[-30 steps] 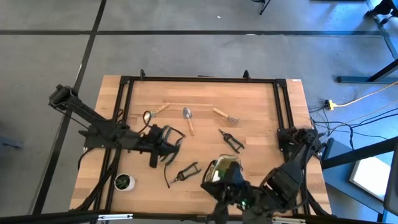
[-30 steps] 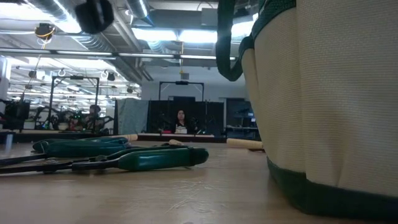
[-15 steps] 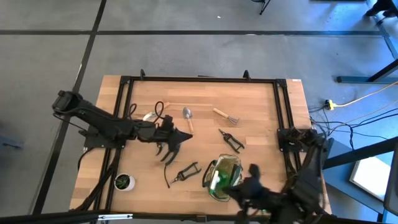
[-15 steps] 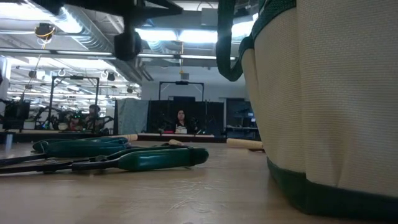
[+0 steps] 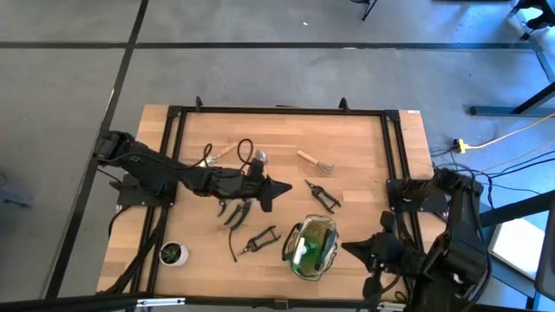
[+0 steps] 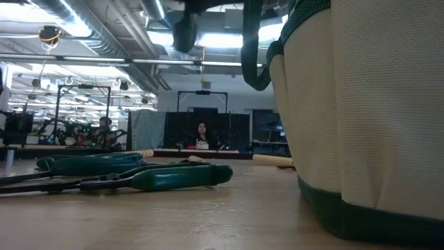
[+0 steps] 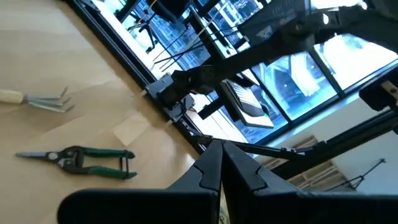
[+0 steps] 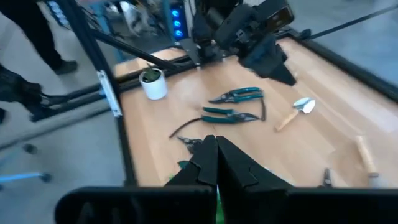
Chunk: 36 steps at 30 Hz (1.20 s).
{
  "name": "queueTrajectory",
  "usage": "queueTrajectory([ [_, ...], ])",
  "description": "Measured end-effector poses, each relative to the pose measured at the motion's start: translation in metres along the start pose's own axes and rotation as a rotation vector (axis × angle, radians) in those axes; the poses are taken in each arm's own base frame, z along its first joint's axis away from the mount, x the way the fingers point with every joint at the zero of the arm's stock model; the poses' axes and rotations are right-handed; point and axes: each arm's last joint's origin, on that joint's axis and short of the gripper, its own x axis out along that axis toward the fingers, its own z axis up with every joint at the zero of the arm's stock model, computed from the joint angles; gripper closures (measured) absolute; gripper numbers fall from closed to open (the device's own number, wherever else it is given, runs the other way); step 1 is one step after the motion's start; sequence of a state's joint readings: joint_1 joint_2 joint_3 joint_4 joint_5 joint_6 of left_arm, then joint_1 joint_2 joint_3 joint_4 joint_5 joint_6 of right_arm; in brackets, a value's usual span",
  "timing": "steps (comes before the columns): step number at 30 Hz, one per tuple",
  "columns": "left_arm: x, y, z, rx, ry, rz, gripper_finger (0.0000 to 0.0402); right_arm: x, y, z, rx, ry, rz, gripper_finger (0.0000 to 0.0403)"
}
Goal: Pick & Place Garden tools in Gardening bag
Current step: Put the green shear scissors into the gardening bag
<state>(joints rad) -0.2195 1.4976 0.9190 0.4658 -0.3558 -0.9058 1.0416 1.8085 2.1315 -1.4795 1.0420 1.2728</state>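
Your left hand point(image 5: 279, 186) hangs clenched and empty over the middle of the pale wooden tabletop point(image 5: 364, 143), fingers pressed tip to tip in its own wrist view, so nothing is being carried yet. Just under and behind it lie two pairs of dark-handled pruning shears point(image 5: 232, 211), and a little nearer you a third green-handled pair point(image 5: 258, 238); ahead of its tip sits another green-handled snips point(image 5: 323, 196), with the wooden-handled metal fork point(image 5: 314, 161) beyond that and the wooden-handled silver trowel point(image 5: 261, 159) close beside the wrist. They lie flat and spread apart, which I judge leaves each one room for a grip from above. The olive-green and khaki fabric gardening bag point(image 5: 311, 247) stands upright, mouth up, off to the near side of that hand and well apart from it; its inside shows green and glossy, but you cannot tell whether any tool is in there. Your right hand point(image 5: 349, 248) is likewise clenched on nothing, tip just beside the bag's rim, possibly there to steady it. A small white pot with a green plant point(image 5: 173, 253) sits at the near left corner of the tabletop; leave it alone.
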Motion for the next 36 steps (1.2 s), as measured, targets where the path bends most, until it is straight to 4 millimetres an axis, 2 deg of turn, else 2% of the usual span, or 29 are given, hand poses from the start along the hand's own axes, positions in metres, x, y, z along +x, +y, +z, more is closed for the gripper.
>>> queueTrajectory([
  [6, 0.019, -0.013, 0.001, 0.022, -0.002, -0.018, 0.04, 0.011, -0.017, -0.029, 0.151, -0.065, 0.15, 0.0402],
  [11, 0.024, -0.009, 0.004, -0.006, -0.001, 0.011, 0.0399, 0.02, -0.036, -0.051, 0.253, -0.133, 0.33, 0.0403],
  [19, 0.026, -0.004, 0.013, -0.101, -0.035, 0.012, 0.0399, 0.042, -0.088, -0.089, 0.314, -0.182, 0.566, 0.0403],
  [23, 0.027, -0.003, 0.015, -0.105, -0.042, 0.014, 0.0399, 0.055, -0.117, -0.103, 0.386, -0.247, 0.812, 0.0403],
  [27, 0.028, 0.0, 0.018, -0.086, -0.037, 0.012, 0.0396, 0.066, -0.146, -0.11, 0.483, -0.408, 1.015, 0.0403],
  [30, 0.03, 0.003, 0.022, -0.08, -0.011, -0.007, 0.0397, 0.074, -0.161, -0.111, 0.527, -0.495, 1.006, 0.0403],
  [36, 0.035, 0.014, 0.035, 0.021, 0.047, -0.049, 0.0399, 0.094, -0.173, -0.103, 0.468, -0.566, 0.871, 0.0403],
])
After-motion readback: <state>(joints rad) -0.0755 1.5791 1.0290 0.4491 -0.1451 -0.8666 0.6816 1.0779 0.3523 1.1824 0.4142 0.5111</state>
